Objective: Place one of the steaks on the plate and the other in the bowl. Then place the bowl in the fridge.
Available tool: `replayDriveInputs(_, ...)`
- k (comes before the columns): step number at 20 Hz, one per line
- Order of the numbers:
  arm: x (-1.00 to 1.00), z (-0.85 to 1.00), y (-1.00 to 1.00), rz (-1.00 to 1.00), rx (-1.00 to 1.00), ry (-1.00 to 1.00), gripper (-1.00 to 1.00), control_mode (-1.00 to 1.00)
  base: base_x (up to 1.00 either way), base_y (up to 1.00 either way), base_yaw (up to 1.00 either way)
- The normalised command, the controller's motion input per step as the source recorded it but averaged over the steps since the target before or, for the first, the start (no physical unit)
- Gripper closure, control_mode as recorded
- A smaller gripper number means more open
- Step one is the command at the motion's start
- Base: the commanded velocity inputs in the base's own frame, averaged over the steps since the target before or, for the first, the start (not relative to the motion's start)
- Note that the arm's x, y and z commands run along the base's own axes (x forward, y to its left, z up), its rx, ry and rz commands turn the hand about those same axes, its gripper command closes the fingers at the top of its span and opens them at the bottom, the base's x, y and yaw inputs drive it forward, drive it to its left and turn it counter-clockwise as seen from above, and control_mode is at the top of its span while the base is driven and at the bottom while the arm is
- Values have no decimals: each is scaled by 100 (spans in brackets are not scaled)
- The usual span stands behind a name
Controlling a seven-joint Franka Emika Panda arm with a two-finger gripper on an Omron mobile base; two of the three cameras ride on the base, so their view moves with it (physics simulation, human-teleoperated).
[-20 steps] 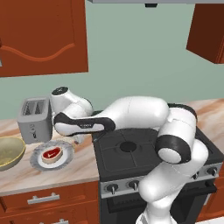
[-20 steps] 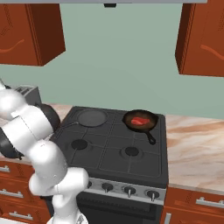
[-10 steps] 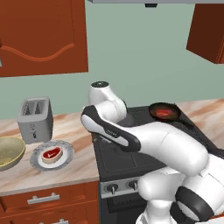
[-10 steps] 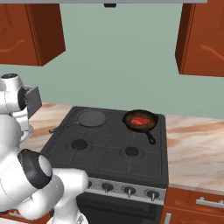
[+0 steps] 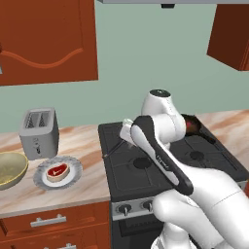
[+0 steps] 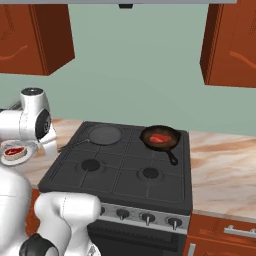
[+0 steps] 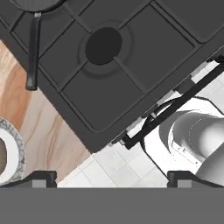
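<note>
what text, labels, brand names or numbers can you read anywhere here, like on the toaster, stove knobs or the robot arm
None: no readable word, number or sign stands on anything.
Toaster: plain grey front, no brand.
Stove knobs: dark, no markings legible.
Robot arm: a dark band along the link, small lettering too blurred to read.
Plate and cabinets: pattern and moulding only, no text.
</note>
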Motion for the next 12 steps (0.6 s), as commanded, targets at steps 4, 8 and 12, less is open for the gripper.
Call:
replayDriveInputs(4,-4,31,-84,43,-3,-6,-100,-100,0,0,0)
replayDriveInputs(8,0,11,-99,40,0,-20,-100,-100,0,0,0)
replayDriveInputs(12,53,0,-80,30,0,-9,-100,-100,0,0,0)
